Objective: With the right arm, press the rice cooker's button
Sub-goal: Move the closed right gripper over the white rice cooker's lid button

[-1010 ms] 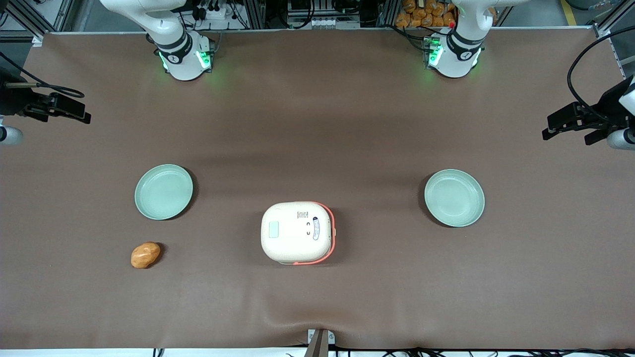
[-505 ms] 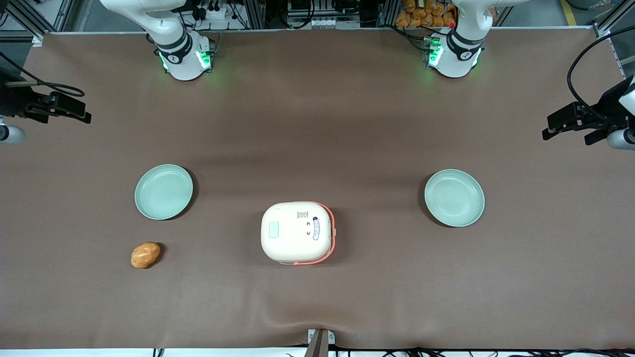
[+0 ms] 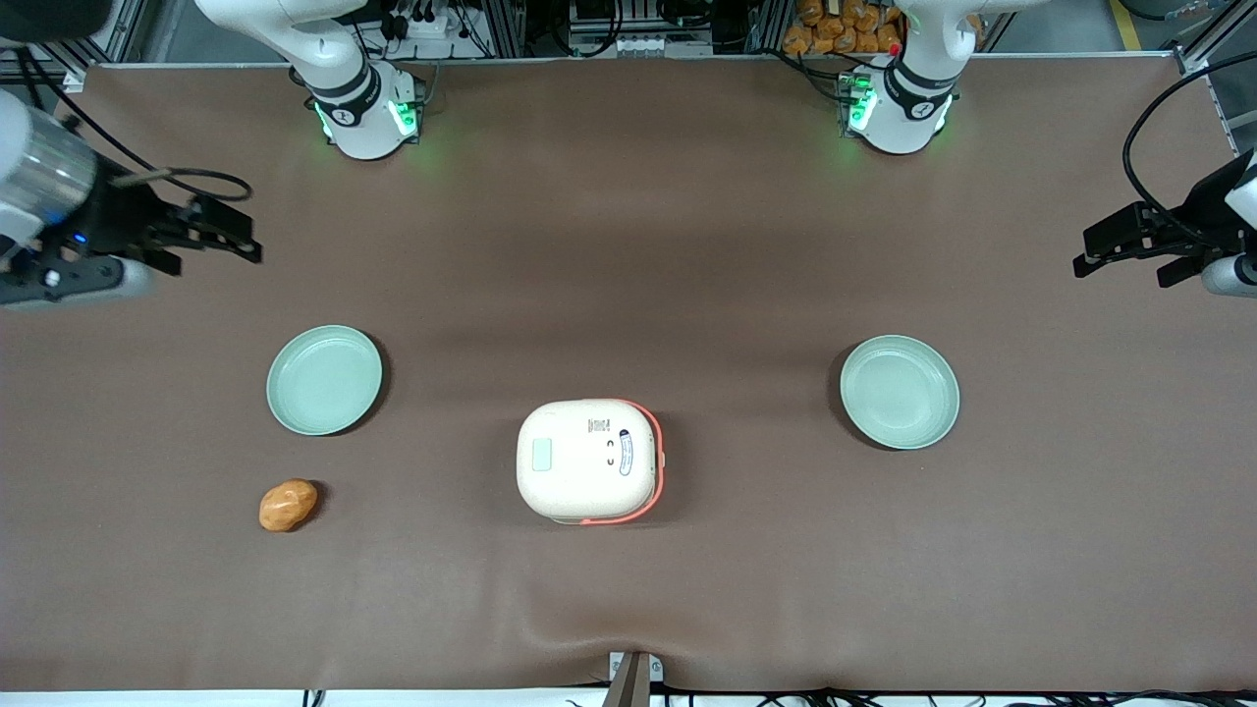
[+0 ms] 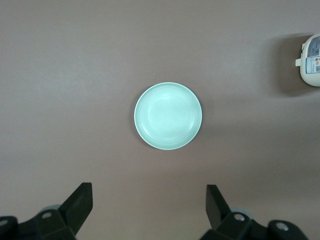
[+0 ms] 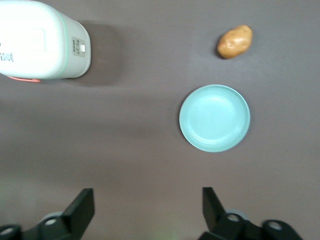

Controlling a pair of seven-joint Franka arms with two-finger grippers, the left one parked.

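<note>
The rice cooker [image 3: 587, 461] sits near the middle of the brown table cover [image 3: 628, 245], closer to the front camera than either plate. It is a cream-white box with rounded corners and a smooth, matte lid, edged by an orange-pink band along the side toward the parked arm's end. The button [image 3: 541, 455] is a small pale-green rounded rectangle set flat into the lid, on the part toward the working arm's end; nothing touches it. A blue-outlined oval sticker [image 3: 626, 455] lies on the lid too, apart from the button.

Two round, glossy pale-green plates rest on the cloth, one plate [image 3: 324, 380] toward the working arm's end and another plate [image 3: 899, 392] toward the parked arm's end, both well apart from the cooker. A lumpy, tan potato [image 3: 288, 505] lies nearer the front camera than the first plate.

The right arm [image 3: 44, 191] reaches in level above the working arm's end of the table. Its black gripper [image 3: 226, 231] hangs well away from the cooker, fingers [image 5: 81, 207] spread wide apart, holding nothing.
</note>
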